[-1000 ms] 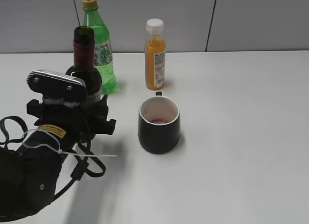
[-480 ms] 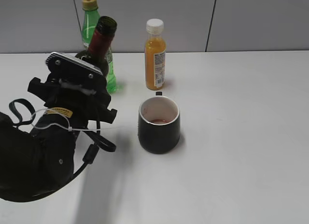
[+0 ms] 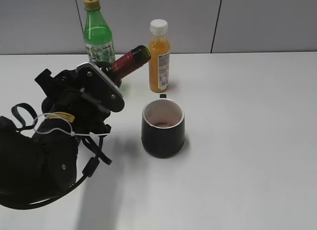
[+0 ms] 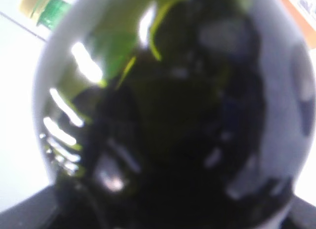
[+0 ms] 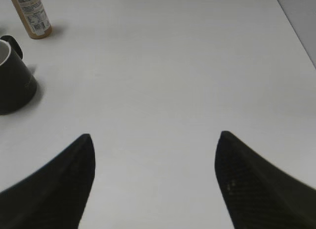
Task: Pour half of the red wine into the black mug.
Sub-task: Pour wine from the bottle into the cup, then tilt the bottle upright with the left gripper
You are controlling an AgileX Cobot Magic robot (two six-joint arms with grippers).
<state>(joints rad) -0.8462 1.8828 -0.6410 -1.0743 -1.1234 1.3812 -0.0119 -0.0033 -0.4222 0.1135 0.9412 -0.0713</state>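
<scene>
My left gripper (image 3: 99,84) is shut on the red wine bottle (image 3: 130,60). The bottle is lifted off the table and tilted steeply to the right, its open maroon neck pointing toward the orange juice bottle, up and left of the black mug (image 3: 164,127). The bottle's dark glass body fills the left wrist view (image 4: 168,120). The mug stands upright with a little red liquid at its bottom and its handle at the back; it also shows at the left edge of the right wrist view (image 5: 12,76). My right gripper (image 5: 154,150) is open and empty over bare table.
A bright green plastic soda bottle (image 3: 98,34) stands at the back left behind the wine. A small orange juice bottle (image 3: 159,56) with a white cap stands behind the mug, also in the right wrist view (image 5: 30,14). A grey wall runs behind the white table (image 3: 247,141).
My left gripper has lifted the wine bottle and rotated it from upright to steeply tilted, its neck swinging right toward the mug. The mug and the other bottles have not moved.
</scene>
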